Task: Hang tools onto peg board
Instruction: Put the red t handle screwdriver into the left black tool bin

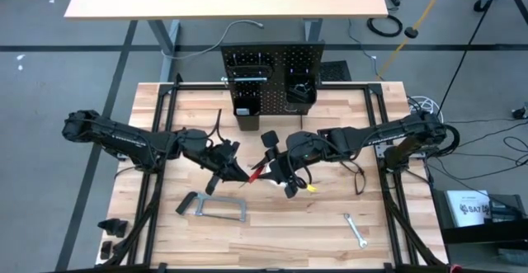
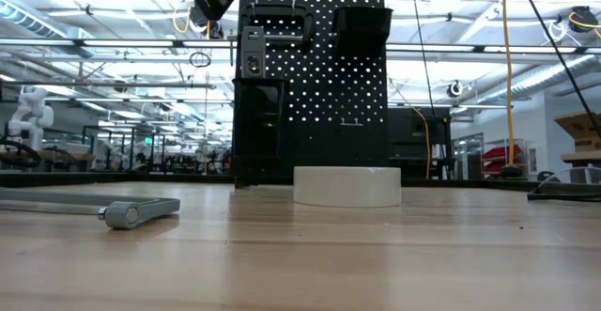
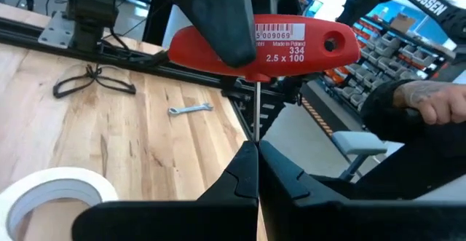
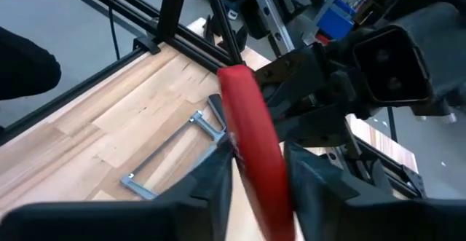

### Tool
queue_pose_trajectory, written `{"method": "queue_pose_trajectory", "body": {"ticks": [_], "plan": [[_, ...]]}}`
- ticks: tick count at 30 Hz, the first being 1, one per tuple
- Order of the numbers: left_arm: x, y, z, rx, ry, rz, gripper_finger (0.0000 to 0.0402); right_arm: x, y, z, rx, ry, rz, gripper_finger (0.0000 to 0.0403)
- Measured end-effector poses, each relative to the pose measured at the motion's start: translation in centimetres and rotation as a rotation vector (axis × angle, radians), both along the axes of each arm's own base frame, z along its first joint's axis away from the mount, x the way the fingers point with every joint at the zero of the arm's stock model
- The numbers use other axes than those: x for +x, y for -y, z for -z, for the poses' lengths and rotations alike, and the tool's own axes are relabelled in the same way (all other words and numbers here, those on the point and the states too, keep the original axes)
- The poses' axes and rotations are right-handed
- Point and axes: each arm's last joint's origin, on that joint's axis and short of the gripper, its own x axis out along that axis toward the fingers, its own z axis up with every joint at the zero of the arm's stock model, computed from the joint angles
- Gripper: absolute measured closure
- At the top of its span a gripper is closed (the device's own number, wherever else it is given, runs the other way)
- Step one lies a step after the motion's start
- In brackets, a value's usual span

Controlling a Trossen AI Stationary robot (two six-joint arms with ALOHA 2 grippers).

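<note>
Above mid-counter (image 1: 346, 141), the two claws meet over a red-handled tool (image 3: 291, 48). The left claw (image 3: 256, 157) is clenched on its thin metal shaft, which runs straight out from the fingertips. The red handle sits crosswise at the shaft's far end, forming a T. The right claw (image 4: 258, 168) straddles that handle, fingers just beside it on either side; whether they press it I cannot tell. The peg board (image 1: 272, 71) stands at the counter's far edge.
</note>
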Motion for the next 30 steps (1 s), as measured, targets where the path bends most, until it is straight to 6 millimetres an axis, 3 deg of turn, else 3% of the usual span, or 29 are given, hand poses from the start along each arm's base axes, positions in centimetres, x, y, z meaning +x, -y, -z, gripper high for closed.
{"method": "queue_pose_trajectory", "body": {"ticks": [6, 17, 24, 30], "plan": [[0.0, 0.0, 0.0, -0.015, -0.003, 0.001, 0.0387, -0.1, 0.0, 0.0, 0.0, -0.003, -0.013, 0.0348], [-0.6, -0.7, -0.3, 0.163, 0.065, 0.025, 0.0286, -0.2, 0.2, 0.1, 0.047, -0.039, 0.041, 0.0349], [-2.9, -2.6, -1.0, 0.238, 0.001, -0.055, 0.0274, -1.0, 0.8, -0.1, 0.05, -0.08, 0.204, 0.0349], [-4.8, -3.3, -1.7, 0.262, -0.029, -0.155, 0.0274, -1.9, 1.8, -2.1, 0.057, -0.036, 0.326, 0.0349]]}}
